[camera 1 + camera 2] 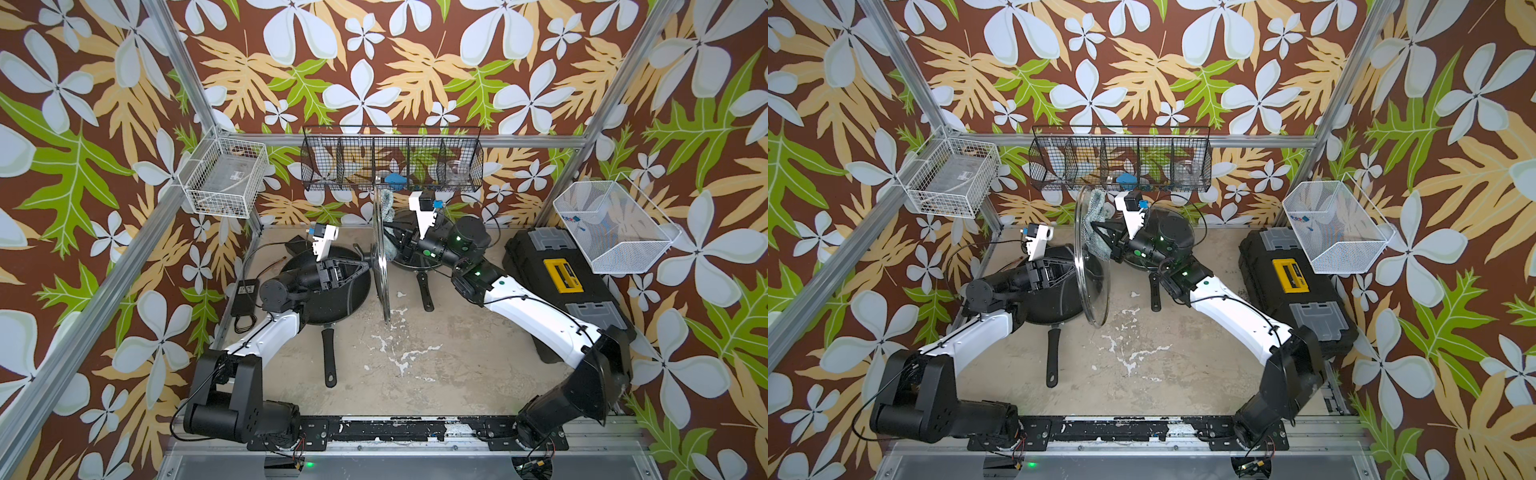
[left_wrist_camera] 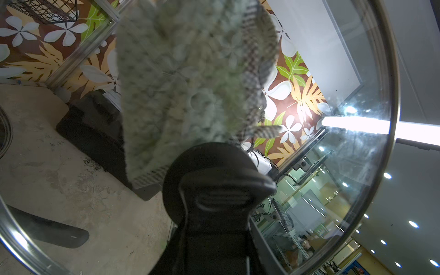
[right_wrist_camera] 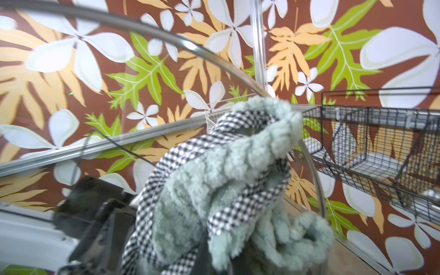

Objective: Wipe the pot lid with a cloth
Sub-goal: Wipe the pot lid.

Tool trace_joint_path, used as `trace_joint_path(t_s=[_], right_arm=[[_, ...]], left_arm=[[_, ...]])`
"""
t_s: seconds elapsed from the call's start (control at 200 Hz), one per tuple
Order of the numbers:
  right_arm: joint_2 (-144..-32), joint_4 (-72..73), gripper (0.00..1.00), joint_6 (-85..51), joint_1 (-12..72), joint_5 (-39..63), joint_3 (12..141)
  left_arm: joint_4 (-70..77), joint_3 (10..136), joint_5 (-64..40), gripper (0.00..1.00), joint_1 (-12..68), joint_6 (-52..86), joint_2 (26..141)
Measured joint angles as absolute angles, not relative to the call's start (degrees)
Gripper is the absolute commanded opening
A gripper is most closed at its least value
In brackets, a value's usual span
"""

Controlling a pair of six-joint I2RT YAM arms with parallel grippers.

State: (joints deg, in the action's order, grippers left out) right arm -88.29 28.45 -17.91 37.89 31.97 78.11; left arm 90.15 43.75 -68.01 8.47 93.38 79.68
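- Glass pot lid stands upright on edge between the arms, over the bench.
- Left claw is pinched shut on its black knob.
- Right claw grips the cloth, which lies against the lid's far face.

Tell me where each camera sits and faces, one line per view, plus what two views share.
Top views: overhead, looking down on the table; both whole arms show, left gripper shut on the lid knob, right gripper on the cloth.
Left wrist: on the left arm, looking through the glass lid at the cloth; its own finger shows on the knob.
Right wrist: on the right arm, facing cloth and lid rim; own gripper mostly hidden.
Shared: both wrist views see cloth and lid, from opposite faces.
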Motion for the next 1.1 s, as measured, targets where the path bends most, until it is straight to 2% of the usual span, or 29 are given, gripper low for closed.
trace_joint_path(t_s=[0.28,0.445,0.796,1.101], right_arm=[[-71.22,30.94,0.0,-14.48,42.48,40.25,61.34],[-67.53,31.18,0.0,-13.37,43.29,41.01,51.75],[-80.73,31.44,0.0,-15.29,39.24,33.15,50.98],[-92.66,28.21,0.0,-16.23,36.27,29.61,72.34]], left_arm=[[89.95,43.79,-67.99,0.0,8.54,93.8,81.32],[89.82,44.45,-67.96,0.0,8.54,94.45,81.41],[89.89,45.52,-68.01,0.0,8.54,95.94,80.66],[89.95,45.23,-68.45,0.0,8.54,96.05,80.29]])
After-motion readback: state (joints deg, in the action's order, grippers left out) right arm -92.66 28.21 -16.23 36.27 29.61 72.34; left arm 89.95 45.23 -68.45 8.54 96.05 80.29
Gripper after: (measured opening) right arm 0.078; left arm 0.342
